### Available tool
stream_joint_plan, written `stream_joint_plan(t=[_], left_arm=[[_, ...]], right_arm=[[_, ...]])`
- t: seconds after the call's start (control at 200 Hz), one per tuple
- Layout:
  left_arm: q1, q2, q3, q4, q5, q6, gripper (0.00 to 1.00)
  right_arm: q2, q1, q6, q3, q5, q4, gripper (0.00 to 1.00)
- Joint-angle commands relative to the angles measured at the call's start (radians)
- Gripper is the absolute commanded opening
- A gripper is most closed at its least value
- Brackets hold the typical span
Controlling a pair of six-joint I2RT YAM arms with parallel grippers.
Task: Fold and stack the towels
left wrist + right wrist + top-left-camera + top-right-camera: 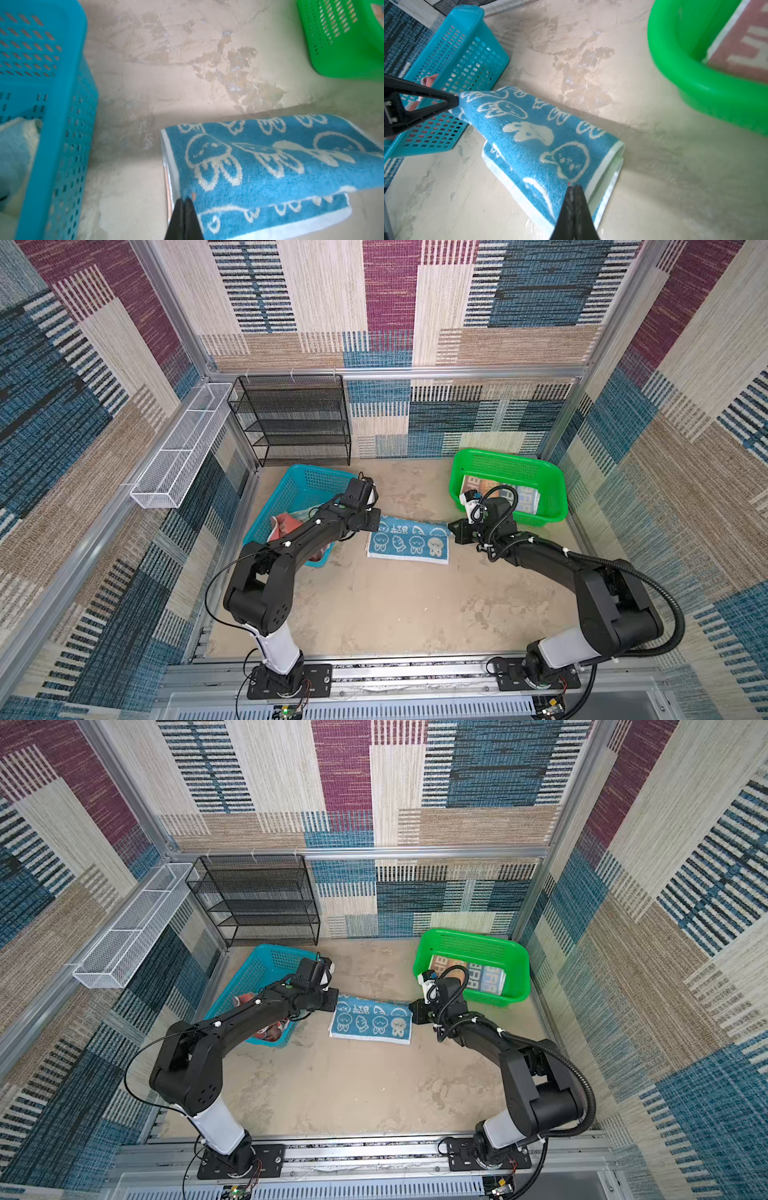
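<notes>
The blue rabbit towel (409, 545) lies mid-table (395, 605) between the two baskets, with its far half lifted and curling over the near half. The left gripper (185, 200) is clamped on the towel's far left corner, and the right gripper (574, 188) is clamped on its far right corner. The lettered towel (527, 497) lies flat in the green basket (498, 462) at far right, while the coral towel (284, 526) and the cream towel (18, 145) sit in the blue basket (299, 485) on the left.
</notes>
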Motion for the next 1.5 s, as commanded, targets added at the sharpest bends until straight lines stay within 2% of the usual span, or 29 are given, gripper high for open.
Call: stream_joint_plan(t=[0.0,0.3,0.671,0.721,0.841,0.997,1.122,1.292,1.382,1.497], left_arm=[[-0.005,-0.02,-0.064,0.055,0.025,-0.061,0.0],[-0.034,-0.011,-0.174,0.106,0.036,-0.115,0.0],[-0.045,0.002,-0.166,0.104,0.051,-0.121,0.0],[-0.047,-0.004,-0.172,0.104,0.051,-0.123,0.0],[-0.061,-0.033,-0.187,0.088,0.032,-0.12,0.1],[-0.107,-0.086,-0.188,0.014,-0.047,-0.095,0.18],[-0.131,-0.137,-0.188,-0.043,-0.106,-0.097,0.2],[-0.147,-0.186,-0.175,-0.051,-0.111,-0.106,0.21],[-0.157,-0.182,-0.152,-0.043,-0.105,-0.103,0.21],[-0.163,-0.144,-0.134,-0.011,-0.065,-0.105,0.21]], right_arm=[[-0.042,0.012,0.06,-0.068,-0.067,0.062,0.0],[-0.05,0.049,0.119,-0.207,-0.064,0.104,0.0],[-0.019,0.056,0.101,-0.202,-0.078,0.049,0.0],[-0.02,0.055,0.094,-0.203,-0.087,0.037,0.04],[-0.025,0.058,0.079,-0.209,-0.097,0.009,0.1],[-0.044,0.061,0.067,-0.215,-0.086,-0.022,0.21],[-0.083,0.061,0.061,-0.203,-0.064,-0.057,0.31],[-0.137,0.061,0.09,-0.181,-0.024,-0.064,0.57],[-0.155,0.062,0.106,-0.184,-0.015,-0.03,0.67],[-0.157,0.061,0.133,-0.193,0.0,-0.002,0.72]])
